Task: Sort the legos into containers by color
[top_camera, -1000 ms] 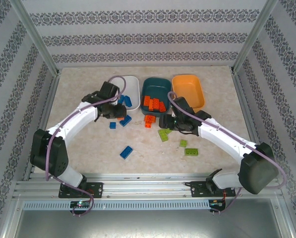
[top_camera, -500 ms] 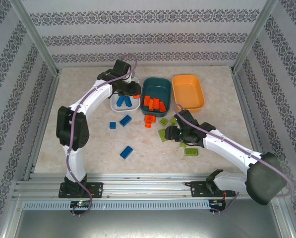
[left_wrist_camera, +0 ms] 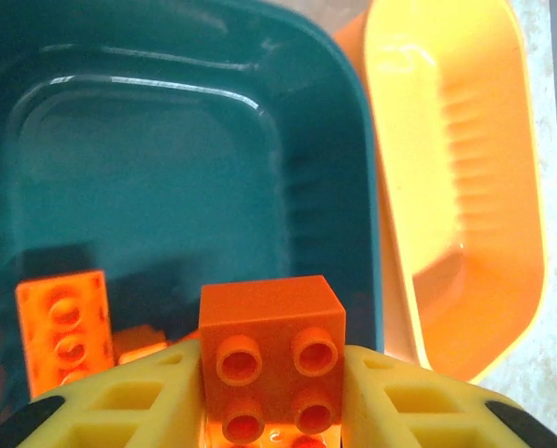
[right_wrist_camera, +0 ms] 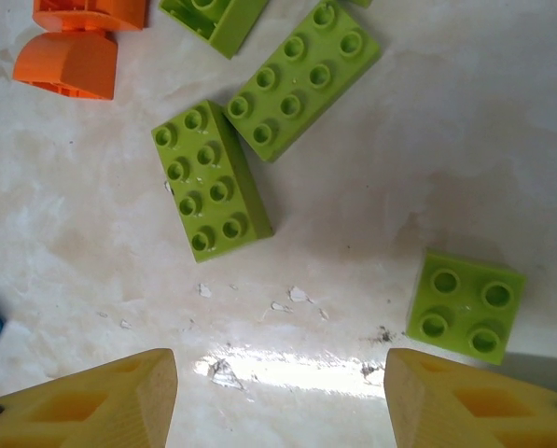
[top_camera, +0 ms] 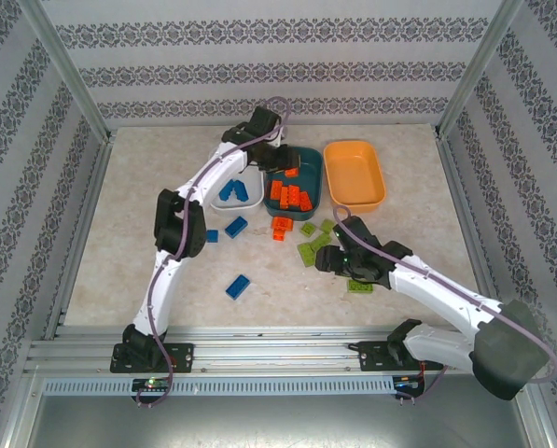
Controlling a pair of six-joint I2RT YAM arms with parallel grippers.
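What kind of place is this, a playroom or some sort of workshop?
Probably a robot test booth, not a playroom: two white jointed arms are bolted to an aluminium rail at the table's edge, patterned wall panels enclose the marbled tabletop, and small studded plastic bricks lie beside three shallow plastic trays.

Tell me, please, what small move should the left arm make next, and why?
Most likely, open the left end effector and let the orange brick drop. Its fingers clamp the brick directly above the dark teal tray, where other orange bricks already lie, so the colour matches and nothing seems to block the fall.
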